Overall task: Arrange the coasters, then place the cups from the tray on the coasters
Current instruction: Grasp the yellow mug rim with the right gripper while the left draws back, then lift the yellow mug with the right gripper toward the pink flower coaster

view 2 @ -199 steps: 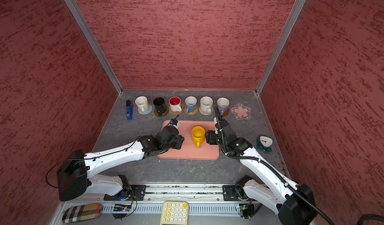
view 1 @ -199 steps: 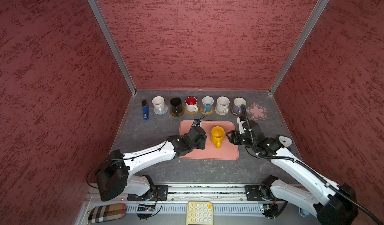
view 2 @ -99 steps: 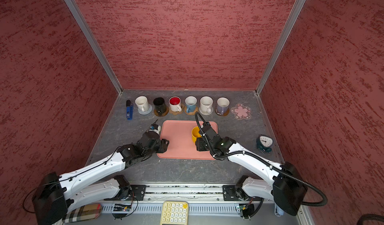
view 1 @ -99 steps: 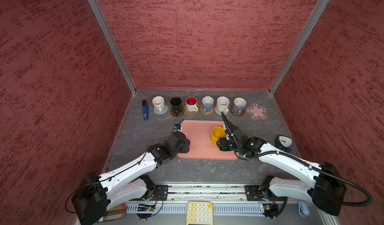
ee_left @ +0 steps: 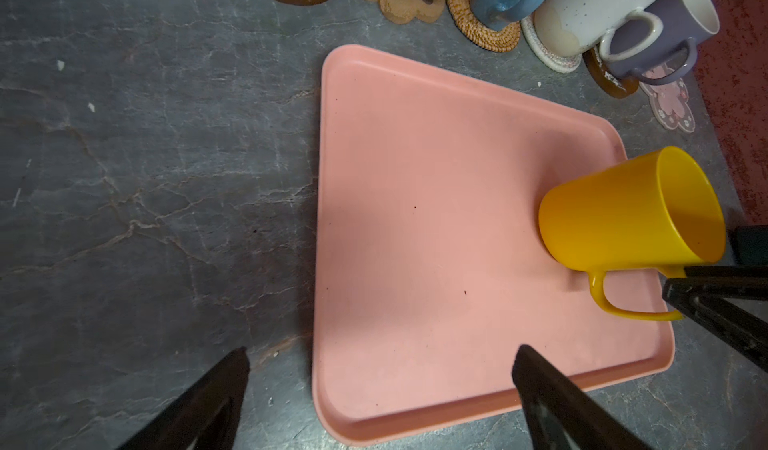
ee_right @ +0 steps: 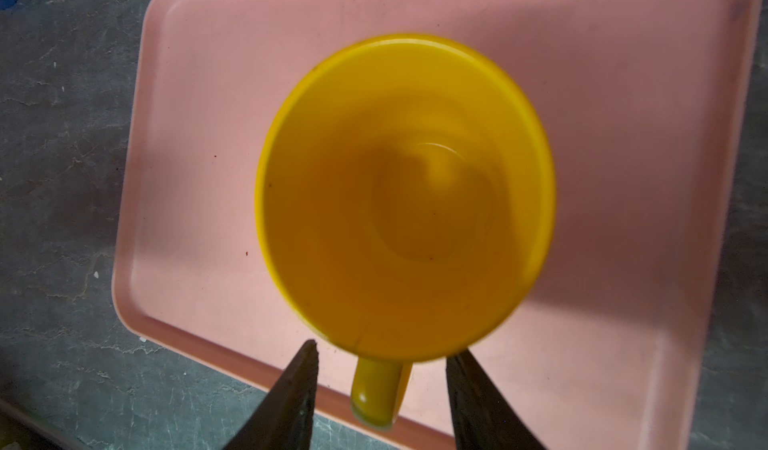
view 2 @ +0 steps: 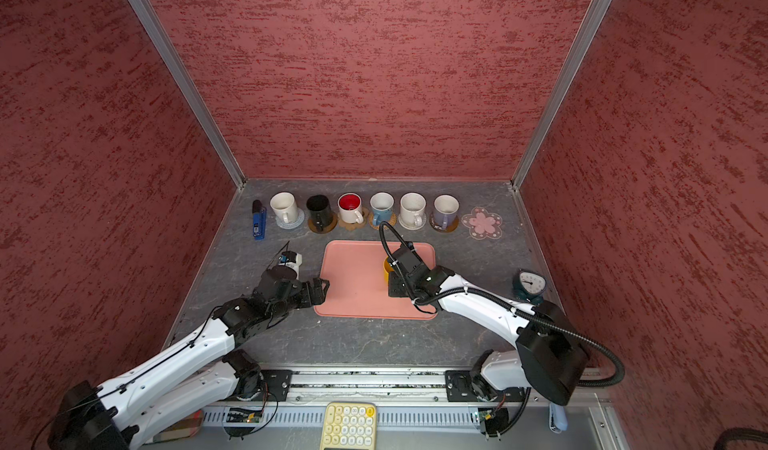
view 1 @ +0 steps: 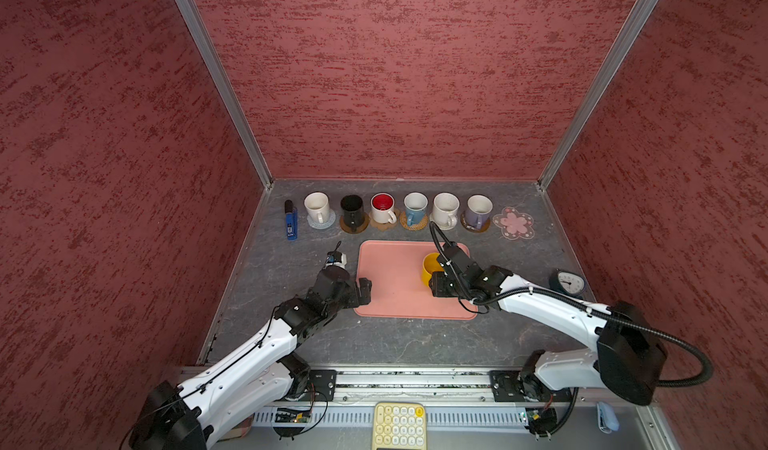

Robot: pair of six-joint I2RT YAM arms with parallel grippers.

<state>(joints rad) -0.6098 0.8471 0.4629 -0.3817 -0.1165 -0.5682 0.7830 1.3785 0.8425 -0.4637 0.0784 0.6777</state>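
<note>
The yellow mug [ee_right: 405, 194] stands upright on the salmon-pink tray [view 1: 390, 290], right of the tray's middle and closer to its far edge. Its handle points toward the tray's near edge.

The right gripper [ee_right: 384, 349] is partly open. Its two fingers flank the handle with a gap on each side and grip nothing.

The left gripper [ee_left: 382, 349] is spread wide and empty. It sits over the tray's left edge by the near-left corner, one finger above the worktop [view 1: 291, 269] and the other above the tray.

Six mugs sit on coasters in a row along the worktop's far edge:
- white mug [view 1: 316, 207]
- black mug [view 1: 352, 209]
- red-lined mug [view 1: 382, 207]
- blue mug [view 1: 414, 207]
- speckled white mug [view 1: 445, 209]
- lavender mug [view 1: 478, 209]

The pink flower coaster [view 1: 513, 222] lies bare at the right end of the row.

A blue stick-shaped item [view 1: 291, 224] near the far-left corner carries a label too small to read. The clock [view 1: 567, 282] at the right edge and the yellow keypad [view 1: 399, 425] in front also show markings too small to read.
</note>
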